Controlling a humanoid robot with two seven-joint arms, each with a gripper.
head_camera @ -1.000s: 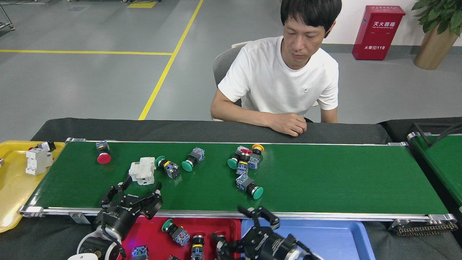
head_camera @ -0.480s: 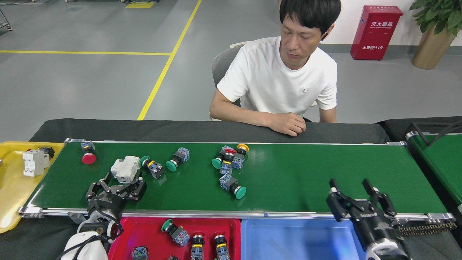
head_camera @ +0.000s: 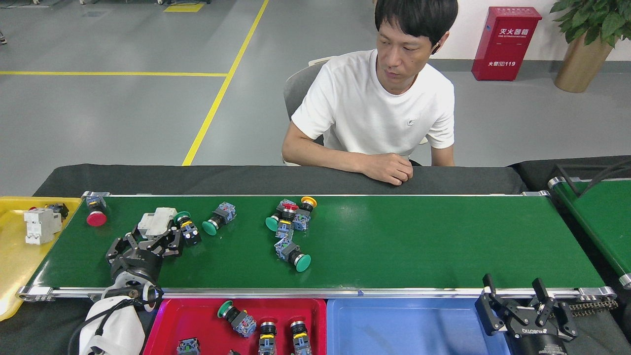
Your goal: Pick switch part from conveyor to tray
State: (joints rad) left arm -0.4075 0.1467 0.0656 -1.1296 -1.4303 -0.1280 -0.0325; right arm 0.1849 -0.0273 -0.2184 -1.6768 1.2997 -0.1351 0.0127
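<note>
Head view. The parts on the conveyor (head_camera: 394, 246) have drifted toward 9 o'clock since the earlier views, and the left pincer (head_camera: 148, 241) has followed the white breaker (head_camera: 157, 223), closing in on it from 6 o'clock; the grasp looks imminent. Its fingers (head_camera: 170, 241) are spread and flank the breaker's near end; contact cannot be told. The right pincer (head_camera: 517, 305) has withdrawn to 5 o'clock beside the blue tray (head_camera: 394, 325), spread and empty. The red tray (head_camera: 207, 325) holds push-buttons.
</note>
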